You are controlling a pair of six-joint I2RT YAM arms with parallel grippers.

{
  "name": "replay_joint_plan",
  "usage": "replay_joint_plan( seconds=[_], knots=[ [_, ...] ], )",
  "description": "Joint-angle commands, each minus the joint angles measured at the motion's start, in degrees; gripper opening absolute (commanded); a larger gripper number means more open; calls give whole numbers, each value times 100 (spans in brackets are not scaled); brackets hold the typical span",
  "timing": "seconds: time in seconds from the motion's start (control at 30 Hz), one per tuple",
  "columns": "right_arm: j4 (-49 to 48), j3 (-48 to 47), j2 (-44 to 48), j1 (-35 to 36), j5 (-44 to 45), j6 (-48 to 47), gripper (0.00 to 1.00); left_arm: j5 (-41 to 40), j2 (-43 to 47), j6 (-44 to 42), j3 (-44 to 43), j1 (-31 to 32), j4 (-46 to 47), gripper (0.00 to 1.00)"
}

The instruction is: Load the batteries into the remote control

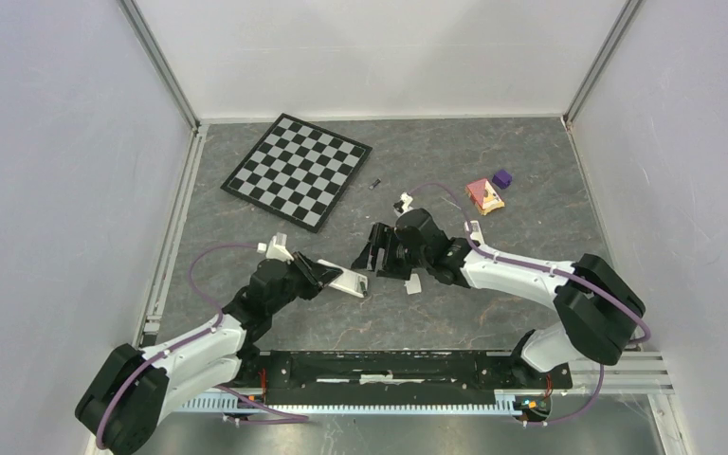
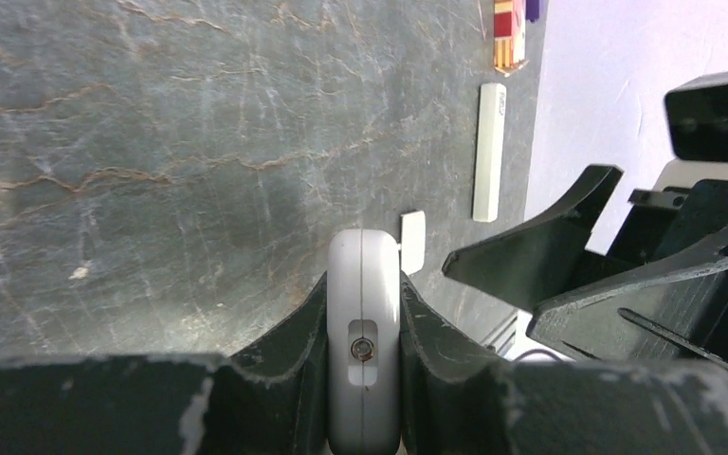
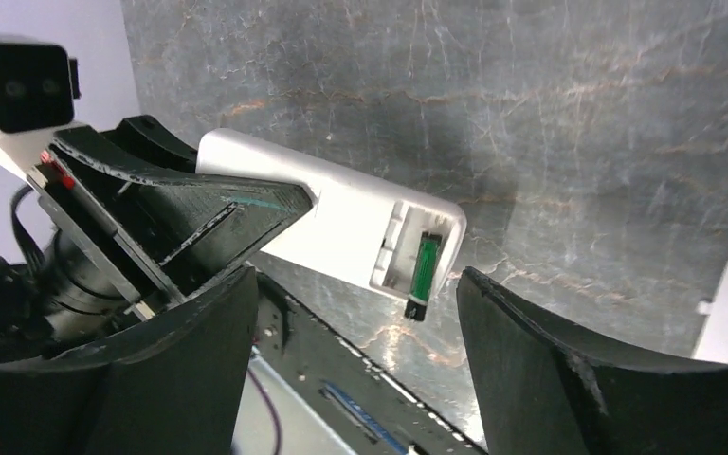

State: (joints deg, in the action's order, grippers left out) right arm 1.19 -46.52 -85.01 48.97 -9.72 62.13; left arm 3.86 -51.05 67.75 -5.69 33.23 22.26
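Left wrist view showed your left gripper (image 2: pixel 364 289) clenched on the slim white plastic remote control (image 2: pixel 364 322), edge-on at bottom centre. In the right wrist view, a small green-wrapped cylindrical battery (image 3: pixel 424 270) lay half-seated in the open bay at centre frame, its dark end appearing to overhang the remote's tip. Your right gripper (image 3: pixel 355 284) stood released, jaws wide either side, touching nothing. Seating looked unfinished; next you probably needed to nudge that battery fully home.

Soft, even light comes from above, shadows on the table (image 1: pixel 436 147) are weak, and the wrist views blur slightly near the edges.
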Motion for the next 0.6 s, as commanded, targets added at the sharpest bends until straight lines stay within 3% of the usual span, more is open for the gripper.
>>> replay_joint_plan(
  seconds=[0.0, 0.17, 0.57],
  knots=[
    [338, -235, 261, -65, 260, -1403, 81, 672, -7, -580, -476, -32, -40, 2],
    [1283, -225, 359, -59, 794, -2287, 82, 1519, -351, -1148, -884, -52, -187, 2],
    [874, 370, 589, -52, 326, -2153, 71, 1894, -1037, -1136, -1052, -62, 420, 2]
  ],
)
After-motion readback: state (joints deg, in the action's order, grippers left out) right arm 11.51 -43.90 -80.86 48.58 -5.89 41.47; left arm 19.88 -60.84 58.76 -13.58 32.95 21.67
